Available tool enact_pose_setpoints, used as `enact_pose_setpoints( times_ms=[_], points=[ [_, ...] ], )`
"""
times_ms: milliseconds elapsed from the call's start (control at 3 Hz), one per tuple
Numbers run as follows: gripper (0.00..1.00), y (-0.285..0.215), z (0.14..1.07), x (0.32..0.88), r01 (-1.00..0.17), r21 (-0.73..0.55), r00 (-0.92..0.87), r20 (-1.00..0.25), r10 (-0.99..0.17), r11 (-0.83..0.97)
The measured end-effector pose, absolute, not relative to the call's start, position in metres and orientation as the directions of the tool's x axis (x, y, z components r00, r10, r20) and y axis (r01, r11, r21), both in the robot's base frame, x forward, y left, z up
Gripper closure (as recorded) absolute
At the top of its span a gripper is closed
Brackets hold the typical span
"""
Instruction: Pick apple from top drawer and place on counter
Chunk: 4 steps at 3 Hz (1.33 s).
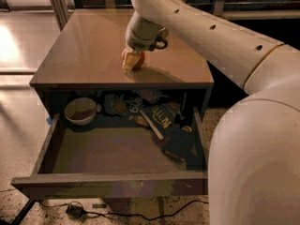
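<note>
The gripper [131, 63] is seen low over the counter [89, 50], near its front edge, pointing down from the white arm [206, 29]. It is closed around the apple [139, 58], of which only small red patches are shown on either side of a pale yellowish finger [128, 62]. The fruit is mostly hidden, and no stem dimple can be made out. The apple is at or just above the glossy tan surface; contact cannot be told. The top drawer [112, 184] is pulled fully out below. A pale bowl [80, 110] is seen at its back left, and dark packets [164, 123] are heaped at its back right.
</note>
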<state>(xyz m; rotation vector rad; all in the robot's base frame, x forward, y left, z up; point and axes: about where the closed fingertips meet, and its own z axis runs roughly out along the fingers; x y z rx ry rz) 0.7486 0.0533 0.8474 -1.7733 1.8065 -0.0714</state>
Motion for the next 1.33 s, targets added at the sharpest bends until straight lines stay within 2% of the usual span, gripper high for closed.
enact_pose_setpoints(
  times_ms=[1333],
  points=[
    [0.04,0.0534,0.8473,0.7486,-0.893,-0.437,0.072,-0.372,-0.925,0.106]
  ],
)
